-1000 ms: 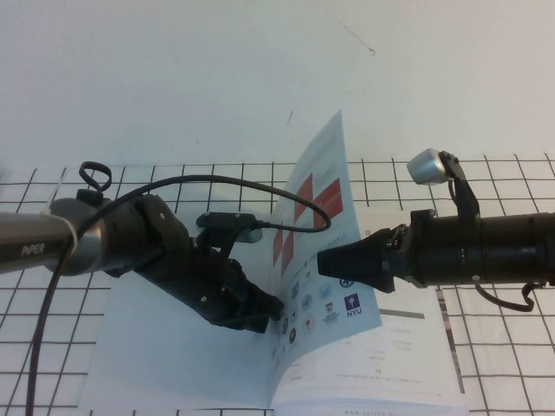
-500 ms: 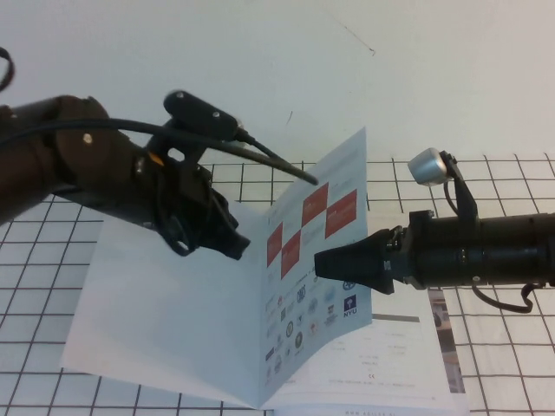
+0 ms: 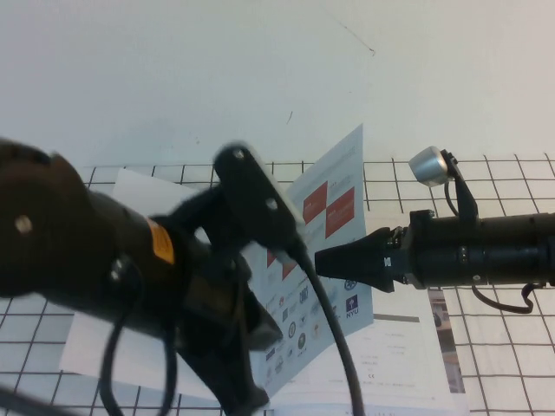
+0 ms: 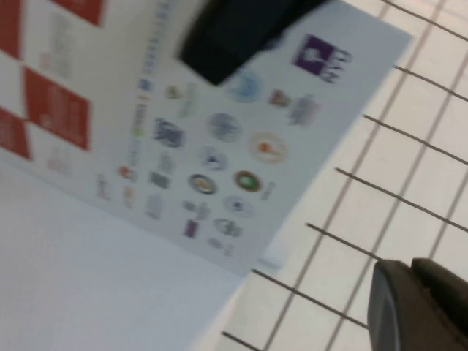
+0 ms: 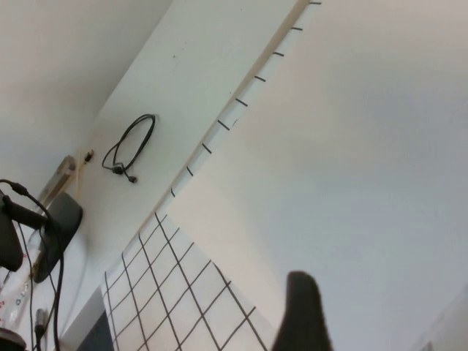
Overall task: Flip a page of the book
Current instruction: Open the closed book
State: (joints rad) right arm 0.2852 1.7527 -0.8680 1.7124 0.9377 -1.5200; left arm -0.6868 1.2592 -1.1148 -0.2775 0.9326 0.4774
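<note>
On the left of the high view, we are seeing the left arm (image 3: 95, 260) bulking close to the camera, blurred, and covering much of the near-left table; its left gripper (image 3: 238, 381) is pointing down toward the near edge, and we cannot tell whether its fingers are parted or closed. A black cable (image 3: 334, 338) is trailing from its wrist mount down across the paper. Beneath and behind the arm, the book (image 3: 113, 347) is lying open on the gridded table (image 3: 486, 364), its white left leaf spreading under the arm. At the centre, the page (image 3: 325, 251) is standing raised and tilted, checker squares above rows of logos facing the camera, its upper corner reaching past the grid's far edge against the plain white surface (image 3: 260, 69) behind. In the left wrist view the page (image 4: 190, 139) is showing the same logos, with a dark fingertip (image 4: 420, 307) at one corner, apart from the paper. To the right, the right gripper (image 3: 323, 261) is reaching in horizontally, its dark tapered tip closed and meeting the page's right edge near mid-height; whether it is pinching the leaf we cannot tell. Open grid is lying beyond the book on the far right. We are counting two arms, one book, one raised page.
</note>
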